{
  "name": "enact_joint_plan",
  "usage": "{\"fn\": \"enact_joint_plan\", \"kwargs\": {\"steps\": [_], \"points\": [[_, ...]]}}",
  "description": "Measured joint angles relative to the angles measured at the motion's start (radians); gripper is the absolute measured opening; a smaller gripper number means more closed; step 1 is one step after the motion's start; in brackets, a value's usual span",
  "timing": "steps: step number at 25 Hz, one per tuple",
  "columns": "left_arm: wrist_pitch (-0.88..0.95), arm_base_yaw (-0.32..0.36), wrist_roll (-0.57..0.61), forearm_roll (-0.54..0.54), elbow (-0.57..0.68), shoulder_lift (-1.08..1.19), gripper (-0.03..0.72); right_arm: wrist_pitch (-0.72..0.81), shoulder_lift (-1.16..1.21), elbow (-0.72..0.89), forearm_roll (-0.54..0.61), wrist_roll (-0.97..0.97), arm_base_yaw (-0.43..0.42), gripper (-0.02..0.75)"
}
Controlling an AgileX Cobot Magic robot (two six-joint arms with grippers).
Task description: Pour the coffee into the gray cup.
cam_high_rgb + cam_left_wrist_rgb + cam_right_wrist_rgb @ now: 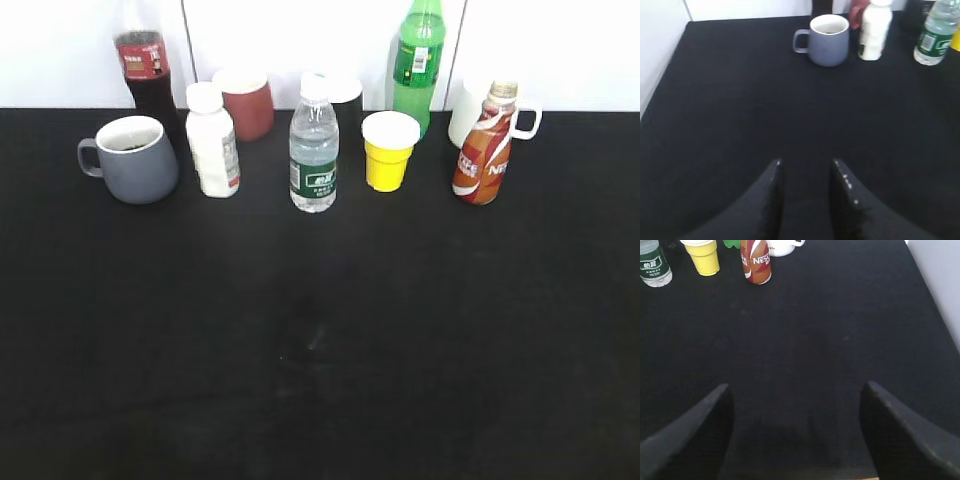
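The gray cup (pixel 132 160) stands at the back left of the black table, handle to the left; it also shows in the left wrist view (pixel 827 39). The coffee is a brown and red Nescafe bottle (pixel 483 148) standing upright at the back right, also in the right wrist view (pixel 755 261). My left gripper (pixel 806 165) is partly open and empty, high over the table, well in front of the cup. My right gripper (pixel 796 389) is wide open and empty, well in front of the bottle. Neither gripper shows in the exterior view.
Along the back stand a cola bottle (pixel 146 70), a white bottle (pixel 212 140), a dark red cup (pixel 246 102), a water bottle (pixel 314 145), a yellow cup (pixel 388 152), a green bottle (pixel 419 60) and a white mug (pixel 470 115).
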Motion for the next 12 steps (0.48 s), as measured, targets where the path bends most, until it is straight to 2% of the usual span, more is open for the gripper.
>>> {"fn": "enact_joint_plan", "kwargs": {"steps": [12], "points": [[0.0, 0.003, 0.0, 0.0, 0.0, 0.0, 0.228, 0.0, 0.0, 0.0, 0.001, 0.0, -0.017, 0.588]]}}
